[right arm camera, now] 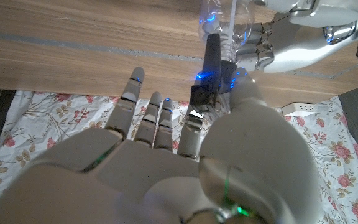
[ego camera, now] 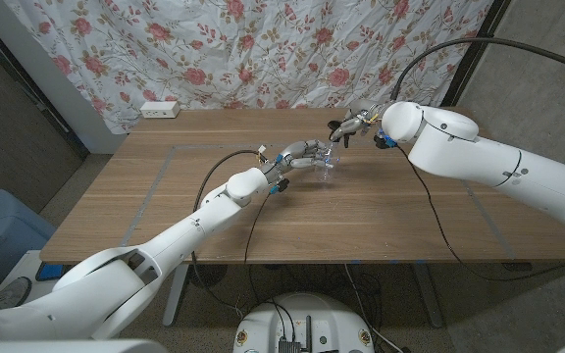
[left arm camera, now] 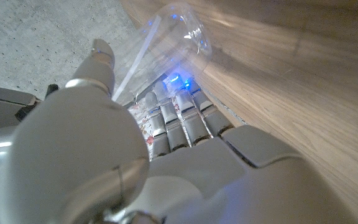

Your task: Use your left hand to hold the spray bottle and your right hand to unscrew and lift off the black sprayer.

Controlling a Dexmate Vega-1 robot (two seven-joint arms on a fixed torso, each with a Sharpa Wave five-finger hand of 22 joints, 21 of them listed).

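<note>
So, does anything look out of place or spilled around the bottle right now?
Nothing stands out. The left robot hand holds the clear spray bottle upright on the table, the right robot hand is at the black sprayer, and no liquid shows on the wood.

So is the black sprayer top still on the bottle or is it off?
Cannot tell for sure. The right hand pinches the black sprayer at the bottle neck, which the left hand holds.
</note>
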